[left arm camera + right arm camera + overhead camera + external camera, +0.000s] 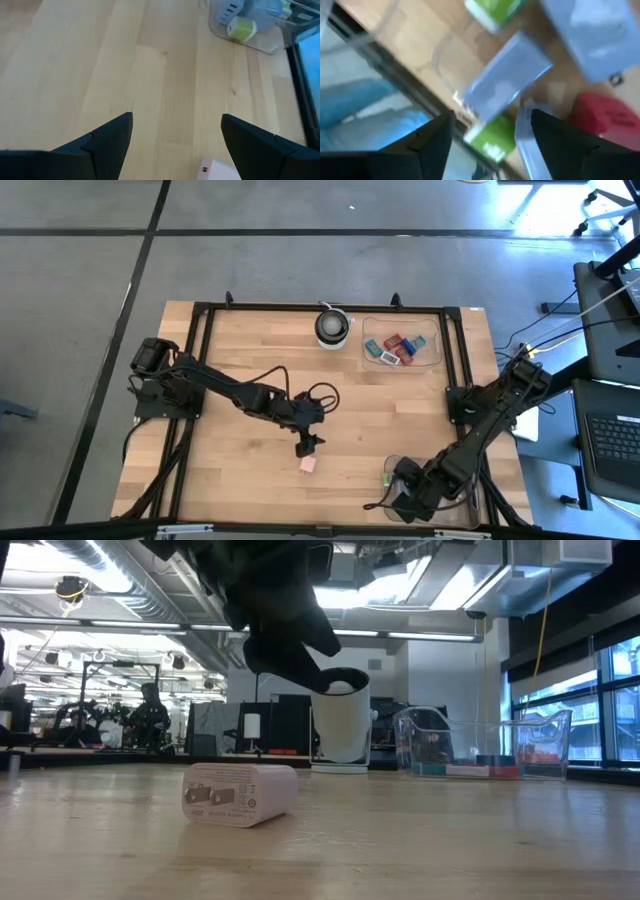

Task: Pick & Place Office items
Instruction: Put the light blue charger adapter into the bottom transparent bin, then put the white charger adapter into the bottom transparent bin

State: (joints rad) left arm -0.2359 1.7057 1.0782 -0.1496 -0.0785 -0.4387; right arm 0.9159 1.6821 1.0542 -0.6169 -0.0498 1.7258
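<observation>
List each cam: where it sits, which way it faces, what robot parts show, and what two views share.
High: overhead, straight down; both arms, left tool above pink piece.
Low: tabletop height, level; the arm overhead, the piece close up.
Left wrist: looks past open fingers at wood.
Right wrist: open fingers over near tray items.
Shared: pink piece in high, low, left wrist.

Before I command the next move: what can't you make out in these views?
- Near tray: high view, the right gripper covers most of it.
- Right wrist view: contents blurred; piece count unclear.
- Pink piece: left wrist view, cut off by the edge.
- Far tray: pieces too small to count.
</observation>
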